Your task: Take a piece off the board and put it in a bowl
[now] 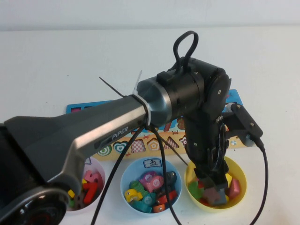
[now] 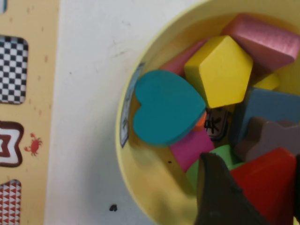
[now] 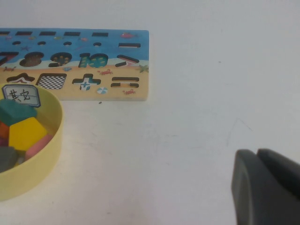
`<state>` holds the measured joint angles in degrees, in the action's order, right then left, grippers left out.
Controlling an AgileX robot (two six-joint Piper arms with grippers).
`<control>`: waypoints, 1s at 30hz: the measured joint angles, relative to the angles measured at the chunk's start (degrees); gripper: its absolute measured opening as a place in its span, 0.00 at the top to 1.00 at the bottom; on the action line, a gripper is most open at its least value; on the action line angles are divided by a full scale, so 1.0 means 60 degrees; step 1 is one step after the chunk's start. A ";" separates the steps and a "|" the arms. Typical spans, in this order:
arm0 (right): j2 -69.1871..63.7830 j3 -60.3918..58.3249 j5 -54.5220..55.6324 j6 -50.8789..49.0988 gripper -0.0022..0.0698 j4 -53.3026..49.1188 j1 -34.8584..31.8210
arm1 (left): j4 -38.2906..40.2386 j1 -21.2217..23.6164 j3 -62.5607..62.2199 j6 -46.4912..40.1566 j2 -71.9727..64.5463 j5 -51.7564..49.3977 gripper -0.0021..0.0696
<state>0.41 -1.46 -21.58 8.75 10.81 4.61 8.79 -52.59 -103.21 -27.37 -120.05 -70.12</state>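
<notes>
Placing step: left gripper [image 1: 212,183] is down inside the yellow bowl [image 1: 240,171] at the near right of the table, clamped on the red triangle [image 2: 265,176], one dark finger [image 2: 216,197] pressed against its side. The triangle sits low in the bowl, on or just above the pile: teal heart [image 2: 164,107], yellow pentagon [image 2: 222,70], pink block [image 2: 267,37]. I can't tell if it's resting on them yet. It's held roughly flat, broad face up. No clear long axis, and which way its tip points is hidden by the finger and the frame edge.

Next move, as I read it: open the jaws, let it drop, lift straight up clear of the rim.

The board [image 1: 140,146] lies just beyond the bowls, long axis left-right.

Right gripper [image 3: 267,187] hangs over bare table [image 3: 187,117], right of the bowl and well apart from it; fingers look closed, holding nothing
</notes>
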 joint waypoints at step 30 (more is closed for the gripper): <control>0.0000 0.0000 0.0000 0.0000 0.99 0.0000 0.0000 | -0.0225 0.0694 0.1673 0.0252 0.2951 0.1438 0.94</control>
<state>0.41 -1.46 -21.58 8.75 10.81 4.61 7.44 -48.42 -93.17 -25.86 -102.34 -61.49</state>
